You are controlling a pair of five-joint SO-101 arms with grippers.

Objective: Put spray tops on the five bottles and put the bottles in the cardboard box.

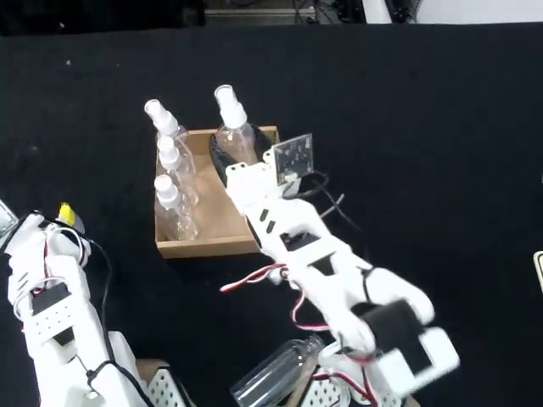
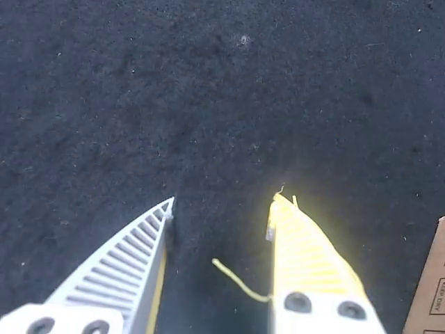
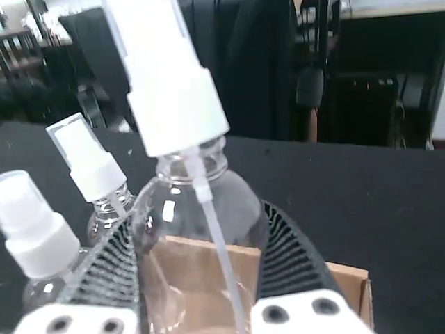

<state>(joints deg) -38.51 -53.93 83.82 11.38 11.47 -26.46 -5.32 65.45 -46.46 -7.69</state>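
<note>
Bottle four at the box, one bottle left to cap

On your left, the left claw hangs over the bare black bench, its fingers apart and holding nothing. It sits near the cardboard box, whose corner shows at the edge of the left wrist view.

Three capped bottles stand in a row along the box's left side, each with a white spray top on; count those as done.

Further right, the right claw is clamped on the fourth bottle at the box's far right corner. The bottle is upright and its spray top is on. You cannot tell whether its base rests on the box floor, so release is likely the step in hand.

The fifth bottle lies on its side by the arm bases, well apart from the box, with no spray top on its neck as far as shows. It needs capping and boxing.

The bottles are clear and carry no labels. Small print on the box corner is too small to read.
</note>
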